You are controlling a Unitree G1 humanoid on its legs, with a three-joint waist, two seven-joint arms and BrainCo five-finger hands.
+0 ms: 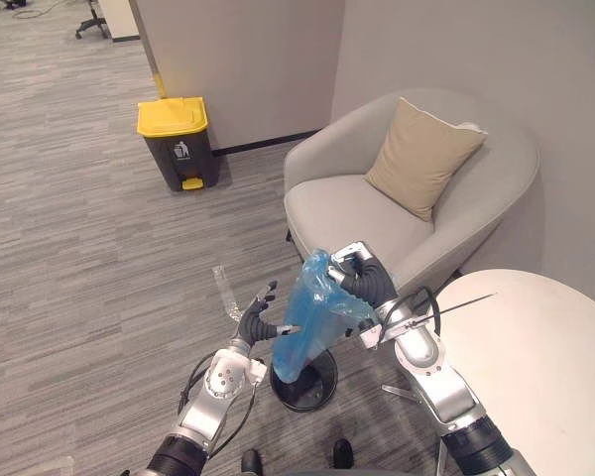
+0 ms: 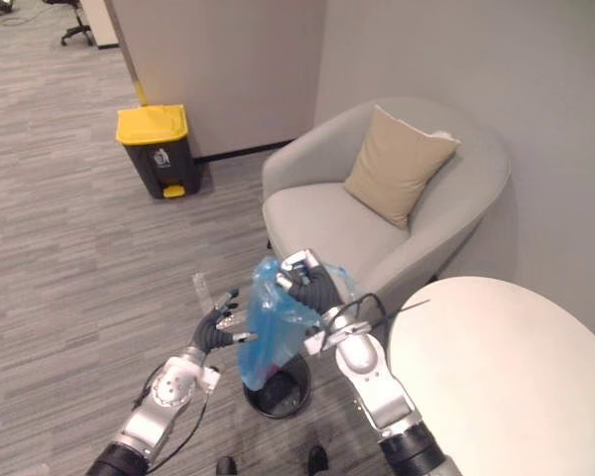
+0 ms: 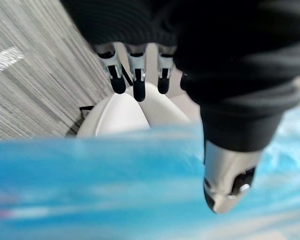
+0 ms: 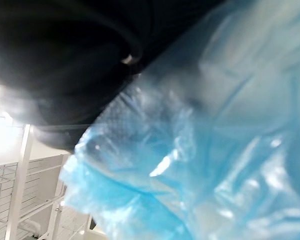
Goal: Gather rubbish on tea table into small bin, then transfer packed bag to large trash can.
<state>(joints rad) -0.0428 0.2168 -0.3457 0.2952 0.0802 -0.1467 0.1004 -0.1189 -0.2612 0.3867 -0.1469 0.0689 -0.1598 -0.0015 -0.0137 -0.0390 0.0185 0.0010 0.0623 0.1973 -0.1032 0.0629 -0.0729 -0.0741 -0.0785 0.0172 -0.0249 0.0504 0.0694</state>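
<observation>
Open floor reaches the yellow-lidded bin — armchair and table block the right.

The grey floor bears a yellow-lidded trash can, armchair and small bin.

Premises present as an office lounge corner: grey striped carpet flooring, a pale grey upholstered tub armchair at 1 o'clock bearing a beige square cushion, a round white table at 4 o'clock, a dark grey yellow-lidded pedal bin at 11 o'clock, a black wheeled office-chair base beyond it.
</observation>
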